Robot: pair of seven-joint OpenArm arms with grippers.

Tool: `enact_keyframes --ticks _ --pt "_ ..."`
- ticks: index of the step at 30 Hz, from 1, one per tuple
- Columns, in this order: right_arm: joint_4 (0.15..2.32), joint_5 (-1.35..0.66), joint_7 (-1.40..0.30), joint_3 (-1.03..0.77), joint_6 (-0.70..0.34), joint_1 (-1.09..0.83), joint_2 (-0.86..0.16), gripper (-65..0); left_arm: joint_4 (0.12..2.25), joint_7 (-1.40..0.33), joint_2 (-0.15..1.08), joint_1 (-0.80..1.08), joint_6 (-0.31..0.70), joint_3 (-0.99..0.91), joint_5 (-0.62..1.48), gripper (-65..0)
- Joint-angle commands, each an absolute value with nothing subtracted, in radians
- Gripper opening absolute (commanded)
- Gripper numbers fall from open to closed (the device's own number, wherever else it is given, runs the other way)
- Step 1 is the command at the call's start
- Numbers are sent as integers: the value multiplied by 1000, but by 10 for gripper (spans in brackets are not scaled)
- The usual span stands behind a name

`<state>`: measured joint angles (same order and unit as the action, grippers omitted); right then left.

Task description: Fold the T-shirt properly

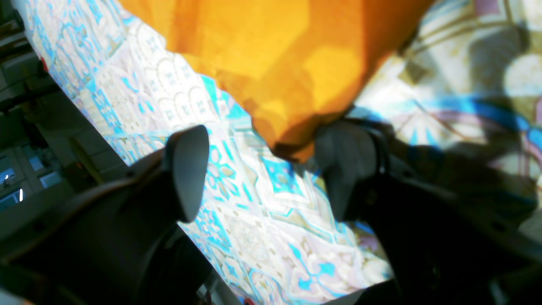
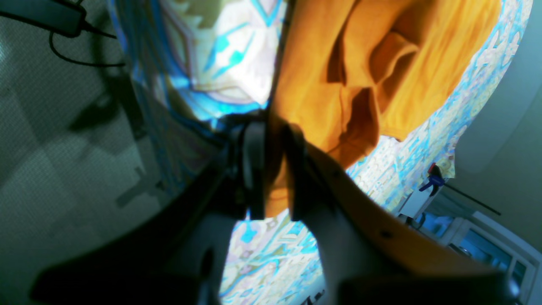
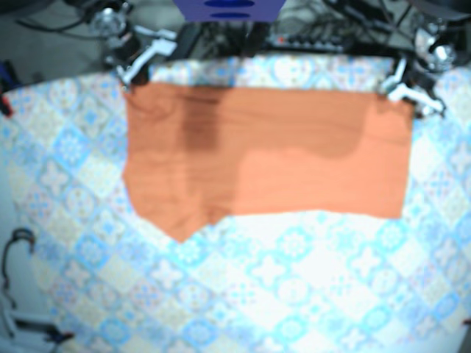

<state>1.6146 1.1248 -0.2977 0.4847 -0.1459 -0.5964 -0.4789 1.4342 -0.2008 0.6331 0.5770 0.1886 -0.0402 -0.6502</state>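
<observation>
The orange T-shirt (image 3: pixel 294 147) lies spread wide across the far half of the bench (image 3: pixel 294 294), one long edge running along the back between the two arms, with a pointed flap hanging lower on the base view's left side. The right claw (image 2: pixel 274 144) has its fingers pressed close together with a thickness of orange fabric pinched between them at that back corner. The left claw (image 1: pixel 264 161) stands with its fingers well apart; the shirt's corner sits against one finger (image 1: pixel 343 165) but nothing clamps it, so that corner looks free.

Judging by this, the step in hand is a long fold drawn from the back edge. To do it well, the left claw should close on its corner before either arm lifts; otherwise the pull comes from one side only and the fabric skews. Both corners should then rise level and travel together, keeping the edge taut so the darker doubled patches do not bunch.

No box, basket or other container shows in any view
</observation>
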Motion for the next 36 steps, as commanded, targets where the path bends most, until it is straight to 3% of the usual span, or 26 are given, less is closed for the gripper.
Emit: enact_keyframes --ticks 1,10,23,28,36 --pt "1624 1127 -303 483 -150 -602 -487 -564 1440 -200 650 581 180 -42 -651 -227" --pt "1624 1127 -305 483 -150 -602 -487 -564 1379 -200 651 584 180 -7 -651 -248" --pt "1623 1127 -306 516 -150 -602 -487 -564 1374 -197 651 585 180 -7 -645 -507" --pt "1621 1127 -326 516 -150 -602 -487 -566 1374 -199 651 585 179 -7 -650 -650" --pt "1621 1127 -326 518 -150 -602 -487 -592 1376 -199 651 587 176 -7 -651 -650"
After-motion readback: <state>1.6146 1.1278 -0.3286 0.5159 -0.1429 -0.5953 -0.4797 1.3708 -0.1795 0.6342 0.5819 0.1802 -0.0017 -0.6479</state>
